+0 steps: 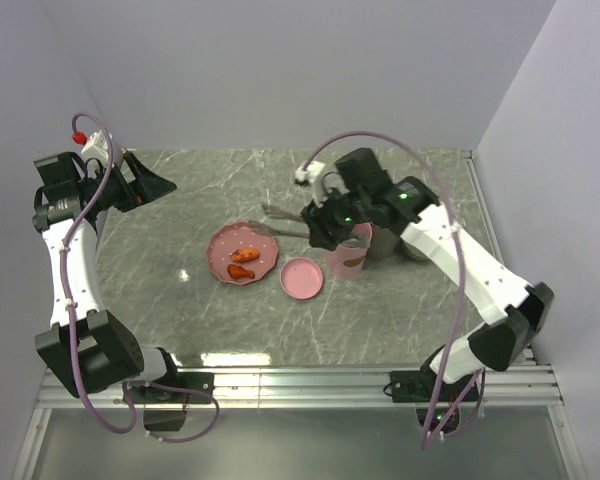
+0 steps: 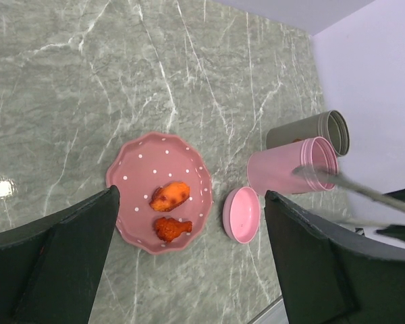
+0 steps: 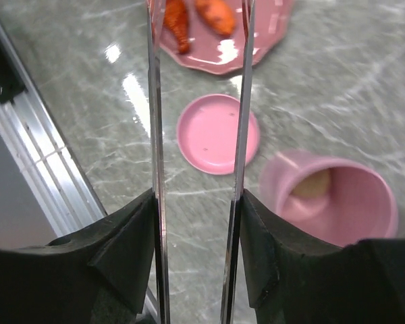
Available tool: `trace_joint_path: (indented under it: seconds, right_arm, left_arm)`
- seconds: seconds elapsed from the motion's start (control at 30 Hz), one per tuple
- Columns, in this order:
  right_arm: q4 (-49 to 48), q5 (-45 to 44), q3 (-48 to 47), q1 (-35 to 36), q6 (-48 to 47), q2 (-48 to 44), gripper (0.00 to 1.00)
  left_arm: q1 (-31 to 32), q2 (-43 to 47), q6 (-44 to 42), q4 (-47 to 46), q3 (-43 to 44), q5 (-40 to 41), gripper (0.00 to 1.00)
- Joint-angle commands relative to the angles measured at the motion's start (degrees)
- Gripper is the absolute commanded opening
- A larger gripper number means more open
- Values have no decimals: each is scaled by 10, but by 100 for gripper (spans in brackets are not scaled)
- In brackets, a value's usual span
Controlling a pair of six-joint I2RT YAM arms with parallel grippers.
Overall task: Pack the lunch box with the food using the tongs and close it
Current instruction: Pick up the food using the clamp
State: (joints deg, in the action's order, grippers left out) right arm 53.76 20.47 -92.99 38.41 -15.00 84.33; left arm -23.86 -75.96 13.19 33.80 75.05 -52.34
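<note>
Pale lavender walls [image 1: 280, 70] enclose a grey-green marble worktop [image 1: 180, 230], glossy and veined with white.

From above, a scalloped pink plate [image 1: 220, 250] sits mid-worktop and carries two orange-red fried-chicken pieces [image 1: 244, 256] with a rough surface. Just beside its right edge lies a round, smooth pink lid [image 1: 302, 278]. Right of that is the pink cylindrical lunch box [image 1: 346, 260], with a grey-green canister [image 1: 385, 243] touching or nearly touching its far side. The right tool [image 1: 322, 225] hovers over the box and is clamped on the slim metal tongs [image 1: 283, 216], whose thin arms point left past the plate's far rim. The left tool [image 1: 148, 180] is well apart at the far left, with its jaws spread and holding nothing.

The left wrist view shows white dots on the plate's matte pink glaze. Matte black fingers [image 2: 61, 263] frame the scene from either side, set wide apart. The box's rim looks translucent.

In the right wrist view, the two flat, mirror-bright tong arms run straight and parallel with a gap between them, each pressed from outside by a black finger. Between the arms is the lid, with the plate beyond it. A pale cream ball [image 3: 314, 183] rests inside the open lunch box. A ribbed aluminium rail [image 3: 47, 182] edges the worktop.
</note>
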Motion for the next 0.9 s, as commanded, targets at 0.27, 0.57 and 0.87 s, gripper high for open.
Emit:
trace_joint_path:
  seconds: [0.27,0.57,0.87]
  right_arm:
    - [-22,9,-53,95,-59,156,50]
    - [-37,-13,-69,111,-66,216,50]
    - [-42,-21,-82,112,-59,244,50]
  left_arm:
    - [0,-1,-11,2,27,-18,94]
    - [0,-2,-21,8,23,-18,94]
    - [0,-1,-29,12,17,-20,94]
